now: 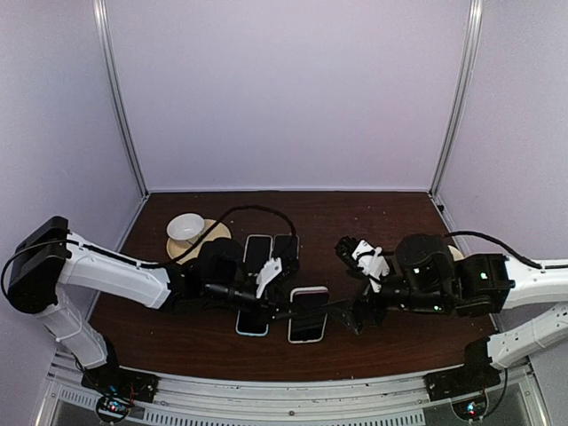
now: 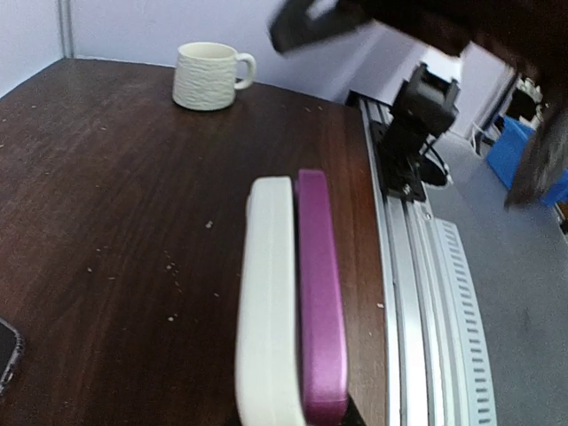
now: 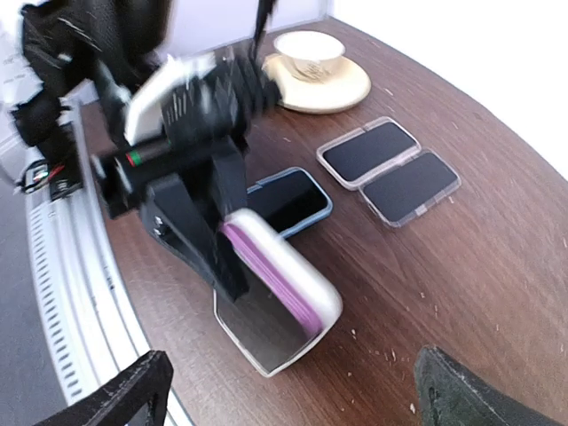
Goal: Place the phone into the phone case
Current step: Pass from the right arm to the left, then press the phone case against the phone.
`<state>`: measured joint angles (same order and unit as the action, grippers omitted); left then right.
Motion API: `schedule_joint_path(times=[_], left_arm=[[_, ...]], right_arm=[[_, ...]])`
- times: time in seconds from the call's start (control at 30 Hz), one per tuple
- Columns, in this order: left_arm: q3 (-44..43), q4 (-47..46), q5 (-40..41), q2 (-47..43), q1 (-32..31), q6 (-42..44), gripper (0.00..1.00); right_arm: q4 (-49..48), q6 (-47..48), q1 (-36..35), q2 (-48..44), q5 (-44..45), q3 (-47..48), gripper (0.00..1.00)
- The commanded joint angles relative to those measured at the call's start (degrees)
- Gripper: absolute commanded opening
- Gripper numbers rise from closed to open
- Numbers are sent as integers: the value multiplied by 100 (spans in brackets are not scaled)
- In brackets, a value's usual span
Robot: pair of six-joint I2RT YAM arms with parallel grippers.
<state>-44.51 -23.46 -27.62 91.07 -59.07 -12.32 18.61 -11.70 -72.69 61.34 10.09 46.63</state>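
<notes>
From above, your left gripper (image 1: 284,311) meets the phone (image 1: 308,315) near the table (image 1: 408,351) front, with the right gripper (image 1: 352,317) just beside it.
Left wrist: jaws clenched on the phone (image 2: 318,302) (purple, edge-on), which sits flush against a white case (image 2: 266,311).
Right wrist: its fingers (image 3: 124,390) are spread wide and empty.

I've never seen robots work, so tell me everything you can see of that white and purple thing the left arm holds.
The white and purple thing is two thin, round-cornered slabs pressed face to face, one smooth white, one glossy purple. The left gripper is shut on one end, holding it tilted above the table, its broad face a dark phone screen.
</notes>
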Motion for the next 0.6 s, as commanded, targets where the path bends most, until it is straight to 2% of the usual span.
schedule_joint_path(times=[0.0,0.13,0.3,0.4,0.57], left_arm=[[220,-661,-501,-8,-132,1358,0],[575,-1237,-649,111,-139,1531,0],[810,-1682,-754,221,-139,1600,5],[821,-1633,-738,260,-134,1690,6],[879,-1619,-754,289,-137,1779,10]], right_arm=[[-484,1416,334,-358,-1707,-87,99],[-1063,1587,933,9,-2995,-113,96],[-608,1784,1180,1136,-4308,551,91],[-566,1823,1212,1500,-4636,691,87],[-1093,1559,1351,1781,-4787,518,71]])
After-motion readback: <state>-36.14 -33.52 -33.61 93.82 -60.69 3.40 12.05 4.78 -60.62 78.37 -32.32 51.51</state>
